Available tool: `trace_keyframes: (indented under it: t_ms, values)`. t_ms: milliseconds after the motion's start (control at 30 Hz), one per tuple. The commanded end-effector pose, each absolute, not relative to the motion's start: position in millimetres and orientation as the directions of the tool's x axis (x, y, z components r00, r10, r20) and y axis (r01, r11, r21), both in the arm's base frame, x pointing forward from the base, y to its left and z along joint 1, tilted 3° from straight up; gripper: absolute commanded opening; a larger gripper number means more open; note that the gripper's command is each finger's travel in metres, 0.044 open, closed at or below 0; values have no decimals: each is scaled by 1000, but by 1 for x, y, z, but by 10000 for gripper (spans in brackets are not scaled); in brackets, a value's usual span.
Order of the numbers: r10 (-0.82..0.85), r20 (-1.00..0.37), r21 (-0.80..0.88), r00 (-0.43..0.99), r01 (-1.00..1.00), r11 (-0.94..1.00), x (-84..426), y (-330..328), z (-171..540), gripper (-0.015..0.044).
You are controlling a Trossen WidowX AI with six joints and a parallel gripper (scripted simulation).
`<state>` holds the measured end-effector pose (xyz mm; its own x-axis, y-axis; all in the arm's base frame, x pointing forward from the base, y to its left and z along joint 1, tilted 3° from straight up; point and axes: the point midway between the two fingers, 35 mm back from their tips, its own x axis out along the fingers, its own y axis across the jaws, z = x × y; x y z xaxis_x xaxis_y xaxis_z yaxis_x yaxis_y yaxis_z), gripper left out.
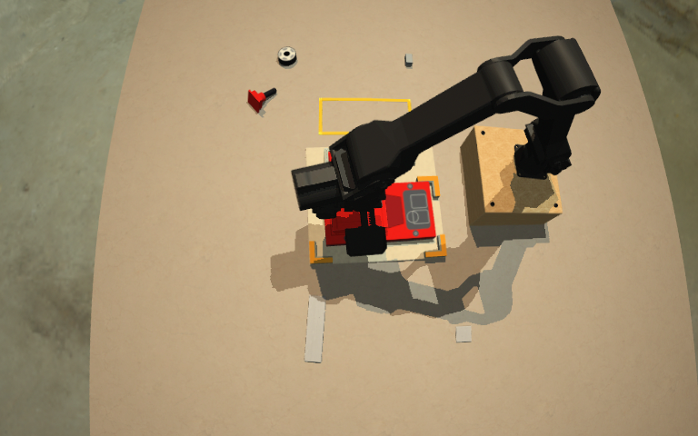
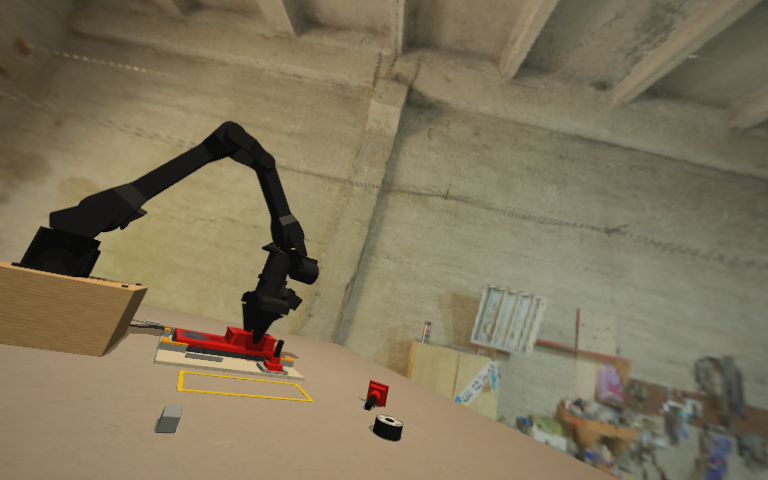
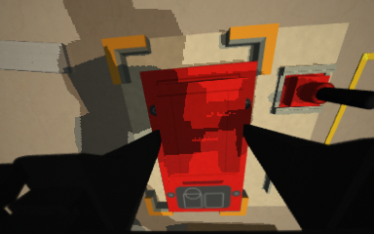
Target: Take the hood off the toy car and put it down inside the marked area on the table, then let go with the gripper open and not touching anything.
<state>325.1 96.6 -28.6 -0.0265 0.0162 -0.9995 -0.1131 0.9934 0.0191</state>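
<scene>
The red toy car [image 1: 393, 205] [image 2: 219, 343] [image 3: 205, 168] lies on the pale board, between orange corner brackets. In the wrist view the hood cannot be told apart clearly from the other red bodywork. My gripper [image 1: 366, 218] [image 2: 258, 340] [image 3: 201, 131] is open and low over the car's raised part, one finger at each long side. In the wrist view the fingertips overlap the red edges; contact cannot be told. The arm hides part of the car in the top view. The marked area [image 1: 320, 115] [image 2: 243, 395] [image 3: 337, 118] is a yellow outline beside the board.
A red piece with a black stick [image 2: 274, 363] [image 3: 304, 93] stands on the board's marked-area side. A similar red piece [image 1: 254, 100] [image 2: 377, 391], a wheel [image 1: 286, 56] [image 2: 388, 428] and a grey block [image 1: 408, 60] [image 2: 168, 419] lie beyond. The wooden base [image 1: 493, 153] [image 2: 50, 316] carries the arm.
</scene>
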Motion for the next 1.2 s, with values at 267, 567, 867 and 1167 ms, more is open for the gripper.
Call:
trace_keyframes:
  t_ms: [267, 567, 867, 1167]
  values:
    - [16, -1000, 19, -26, -113, 993, 325, 97, -28, 295]
    - [16, -1000, 19, -26, -113, 993, 325, 97, -24, 58]
    - [16, -1000, 19, -26, -113, 993, 326, 97, -18, 0]
    - [16, -1000, 19, -26, -113, 993, 326, 96, -12, 0]
